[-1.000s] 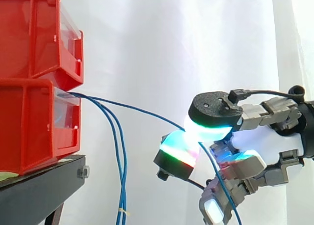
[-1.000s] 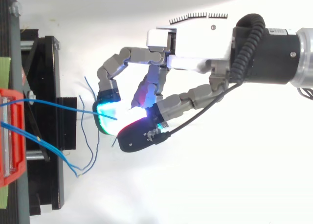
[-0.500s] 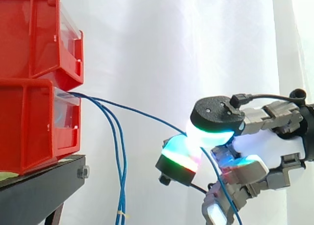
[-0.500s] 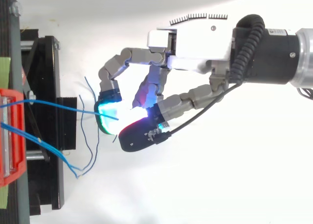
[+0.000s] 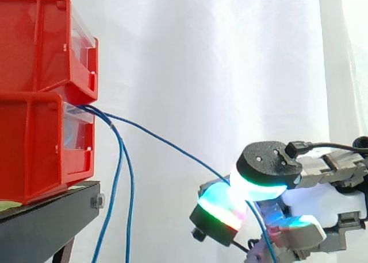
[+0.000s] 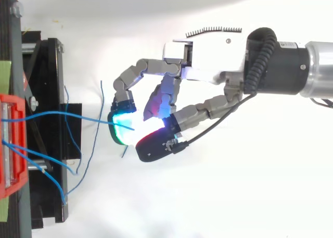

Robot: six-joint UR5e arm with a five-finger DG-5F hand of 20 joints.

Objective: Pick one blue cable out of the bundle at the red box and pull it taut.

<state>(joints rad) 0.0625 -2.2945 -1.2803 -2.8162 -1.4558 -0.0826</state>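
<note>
Within the hand [image 6: 213,56], one blue cable [image 5: 172,146].

My hand [image 5: 322,208] has slid down and to the right, away from the red box [image 5: 34,148]. My fingers [image 5: 221,204], pinching one blue cable [image 5: 167,146], went along with it. That cable was a soft curve before. Now it runs in a straighter line from the box down to my fingers. The two loose cables [image 5: 130,194] used to bulge out to the right. Now they hang closer to the box. From above, my hand has turned a little.
</note>
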